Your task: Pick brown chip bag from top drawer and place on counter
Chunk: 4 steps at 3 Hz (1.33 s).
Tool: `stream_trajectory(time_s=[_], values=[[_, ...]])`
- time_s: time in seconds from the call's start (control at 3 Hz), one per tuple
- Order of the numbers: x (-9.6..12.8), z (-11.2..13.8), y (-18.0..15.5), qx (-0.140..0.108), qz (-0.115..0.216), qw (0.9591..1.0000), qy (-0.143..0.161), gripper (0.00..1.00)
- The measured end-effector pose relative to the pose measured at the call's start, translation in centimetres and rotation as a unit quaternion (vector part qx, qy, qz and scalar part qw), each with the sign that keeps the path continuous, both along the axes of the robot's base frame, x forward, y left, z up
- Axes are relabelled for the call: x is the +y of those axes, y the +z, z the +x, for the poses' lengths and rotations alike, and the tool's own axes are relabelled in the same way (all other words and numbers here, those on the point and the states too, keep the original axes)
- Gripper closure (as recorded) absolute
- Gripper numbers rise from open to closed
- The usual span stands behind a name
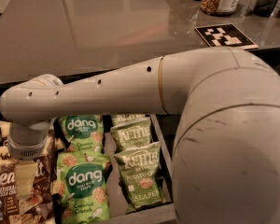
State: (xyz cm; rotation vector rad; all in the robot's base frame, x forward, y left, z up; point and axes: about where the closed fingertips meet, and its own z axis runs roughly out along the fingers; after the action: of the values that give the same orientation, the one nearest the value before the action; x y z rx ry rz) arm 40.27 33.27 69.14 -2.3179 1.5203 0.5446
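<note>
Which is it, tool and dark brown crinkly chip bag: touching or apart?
Cannot tell: camera view shows the tool at lower left overlapping the chip bag; contact hidden.

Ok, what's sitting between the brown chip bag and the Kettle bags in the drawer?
Camera view: two green dang bags, one behind the other. The gripper is down over the brown chip bag at the drawer's left.
</note>
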Motion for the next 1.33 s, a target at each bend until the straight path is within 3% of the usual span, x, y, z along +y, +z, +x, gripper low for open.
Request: stream_trajectory(time_s=[0.33, 1.0, 1.33], values=[[0.2, -0.6, -1.0, 0.006, 0.002, 1.0, -0.006, 0.0], [3.5, -0.5, -2.4, 0.001, 0.025, 0.9994, 0.024, 0.0], [5.1, -0.3, -3.0, -0.006, 0.029, 0.999, 0.033, 0.18]])
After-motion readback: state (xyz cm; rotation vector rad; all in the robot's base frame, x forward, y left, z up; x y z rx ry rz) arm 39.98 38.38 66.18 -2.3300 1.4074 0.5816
